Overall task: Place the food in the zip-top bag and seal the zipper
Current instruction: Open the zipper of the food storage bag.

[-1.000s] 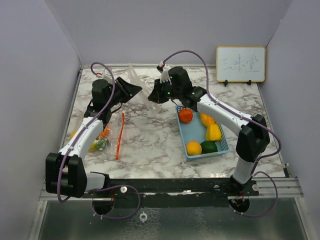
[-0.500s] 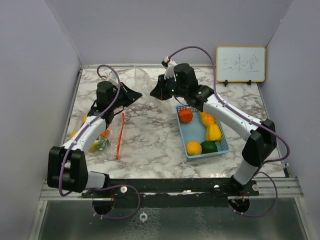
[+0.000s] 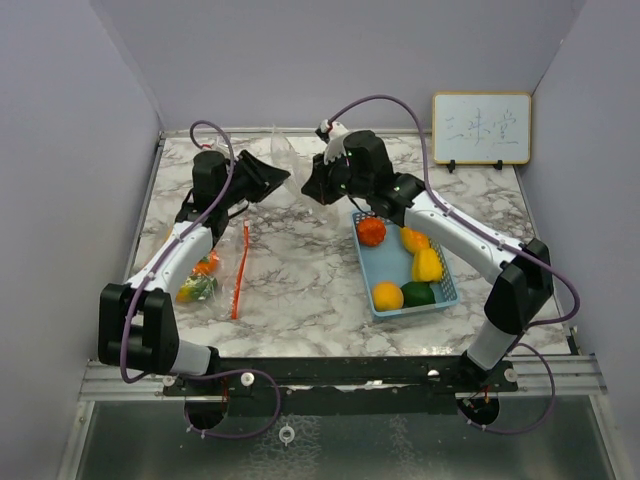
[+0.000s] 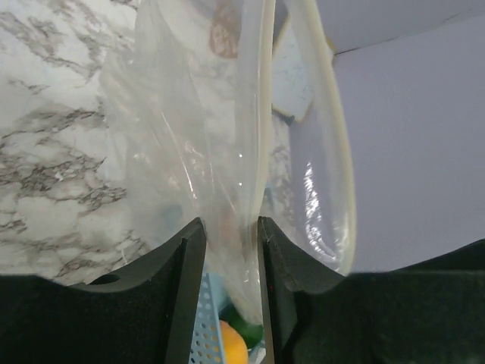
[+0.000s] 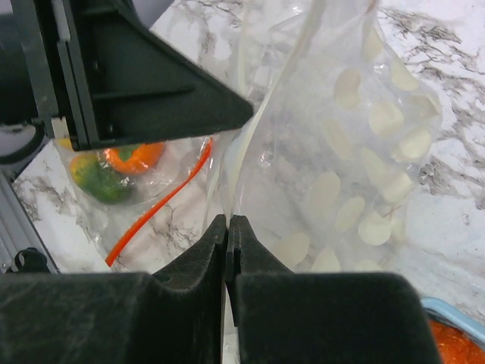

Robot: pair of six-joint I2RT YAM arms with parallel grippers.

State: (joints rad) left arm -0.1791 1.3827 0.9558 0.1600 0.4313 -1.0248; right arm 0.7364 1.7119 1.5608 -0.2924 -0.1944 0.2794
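While the food [image 3: 387,295] is sitting in the basket [image 3: 367,272], the left claw [image 4: 226,231] is partly open around the bag's edge and the right claw [image 5: 228,224] is clamping tight on the bag [image 3: 284,160] beyond the basket's far-left corner, likely spreading its mouth.

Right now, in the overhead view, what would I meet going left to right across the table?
Bagged food, orange zipper, left gripper, clear bag, right gripper, blue basket, whiteboard.

The left gripper [image 3: 270,178] and right gripper [image 3: 311,186] face each other over the far table [image 3: 300,290], a clear bag [image 3: 284,156] raised between them. Food [image 3: 427,265] sits in the blue basket [image 3: 446,288] at right. An orange-zipped bag [image 3: 239,262] lies under the left arm.
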